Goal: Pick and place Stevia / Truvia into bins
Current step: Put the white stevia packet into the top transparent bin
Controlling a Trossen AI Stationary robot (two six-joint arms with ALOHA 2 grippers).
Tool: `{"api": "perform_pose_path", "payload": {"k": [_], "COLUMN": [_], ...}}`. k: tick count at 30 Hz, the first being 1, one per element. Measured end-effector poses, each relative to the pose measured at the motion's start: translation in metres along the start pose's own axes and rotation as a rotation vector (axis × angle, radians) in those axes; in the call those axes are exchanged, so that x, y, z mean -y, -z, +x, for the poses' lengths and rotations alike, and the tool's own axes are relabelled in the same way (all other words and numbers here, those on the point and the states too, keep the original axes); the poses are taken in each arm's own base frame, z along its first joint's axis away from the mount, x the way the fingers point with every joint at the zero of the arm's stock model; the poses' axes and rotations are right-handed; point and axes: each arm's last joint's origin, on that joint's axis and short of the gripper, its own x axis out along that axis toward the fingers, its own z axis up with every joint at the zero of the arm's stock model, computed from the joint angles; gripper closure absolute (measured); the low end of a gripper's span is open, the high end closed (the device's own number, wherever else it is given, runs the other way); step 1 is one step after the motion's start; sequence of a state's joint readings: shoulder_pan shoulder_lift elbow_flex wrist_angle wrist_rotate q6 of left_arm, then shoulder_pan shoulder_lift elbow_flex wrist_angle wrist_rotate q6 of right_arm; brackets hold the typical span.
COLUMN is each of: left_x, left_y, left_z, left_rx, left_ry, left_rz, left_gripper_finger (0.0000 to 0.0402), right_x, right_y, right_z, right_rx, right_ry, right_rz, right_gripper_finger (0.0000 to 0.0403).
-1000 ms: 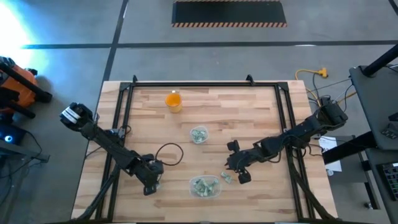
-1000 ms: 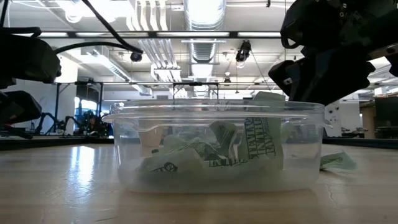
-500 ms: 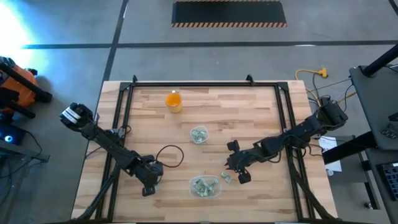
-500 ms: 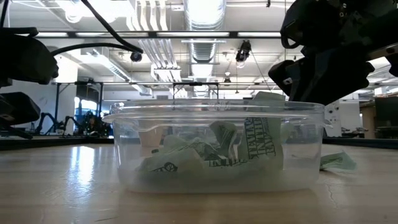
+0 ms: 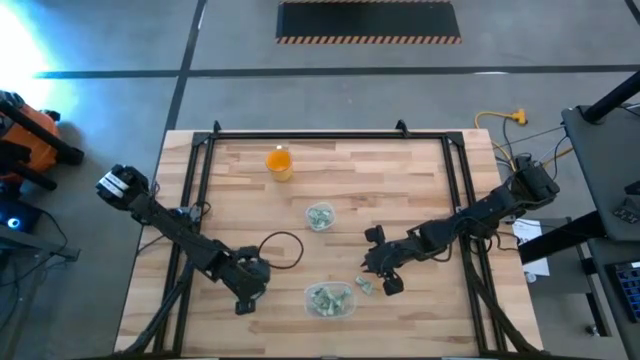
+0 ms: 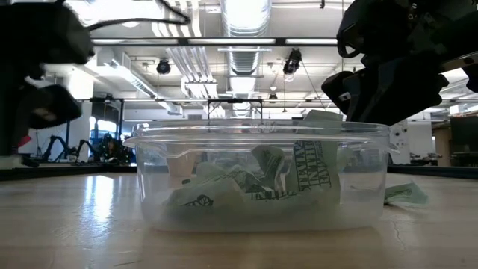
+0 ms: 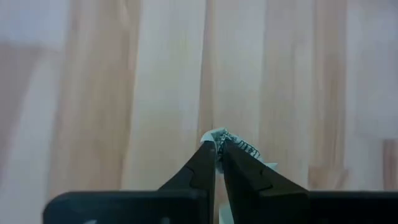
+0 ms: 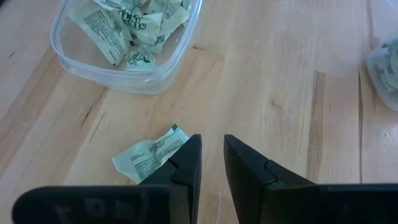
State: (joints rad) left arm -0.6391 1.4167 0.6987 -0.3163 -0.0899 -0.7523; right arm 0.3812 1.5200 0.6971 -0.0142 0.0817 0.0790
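Observation:
Pale green-and-white Stevia sachets fill the larger clear tub near the front edge and the small round clear cup mid-table. My left gripper, left of the tub, is shut on one crumpled sachet. My right gripper hovers right of the tub, its fingers narrowly open with nothing between them. A loose sachet lies flat on the wood beside one of its fingers. My left gripper pinches the crumpled sachet between its two fingers. A wrinkled edge sticks out past the fingertips and more paper shows beside one finger. The fingers point down at the table. Whether the sachet is clear of the wood I cannot tell.
An orange cup stands near the far edge. A black cable loop arches above the table by my left arm. A dark metal frame runs along the table's far and side edges. Bare wood lies between the tub and the small cup.
My left gripper has shifted a little toward the table's right, toward the tub, and in the low view it sits higher than before. My right gripper and the loose sachet beside it have stayed where they were.

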Motion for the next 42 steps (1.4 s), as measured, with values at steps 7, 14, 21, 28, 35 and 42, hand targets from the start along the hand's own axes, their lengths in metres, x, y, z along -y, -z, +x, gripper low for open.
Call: {"api": "perform_pose_path", "payload": {"k": [7, 14, 21, 28, 35, 42], "left_x": [-0.002, -0.017, -0.043, -0.080, -0.104, -0.109], "left_y": [-0.031, -0.067, -0.103, -0.127, -0.132, -0.136], "left_z": [-0.011, -0.025, -0.033, -0.030, -0.009, 0.006], "left_rx": [0.165, 0.396, 0.575, 0.622, 0.555, 0.550], "left_ry": [-0.113, -0.427, -0.546, -0.651, -0.681, -0.661], "left_rz": [0.124, 0.217, 0.266, 0.212, 0.182, 0.188], "left_gripper_finger": [0.0391, 0.0391, 0.0391, 0.0391, 0.0391, 0.0391], "right_x": [0.000, 0.000, 0.000, 0.000, 0.001, 0.002], "right_y": [-0.001, -0.001, -0.001, 0.001, 0.010, 0.013], "right_z": [0.000, 0.000, 0.000, 0.000, 0.002, 0.003], "right_rx": [0.006, 0.006, 0.006, 0.000, -0.025, -0.011], "right_ry": [-0.001, -0.001, -0.001, -0.001, 0.001, 0.002], "right_rz": [0.000, 0.000, -0.004, -0.003, -0.002, 0.000], "right_gripper_finger": [0.0346, 0.0346, 0.0346, 0.0346, 0.0346, 0.0346]}}
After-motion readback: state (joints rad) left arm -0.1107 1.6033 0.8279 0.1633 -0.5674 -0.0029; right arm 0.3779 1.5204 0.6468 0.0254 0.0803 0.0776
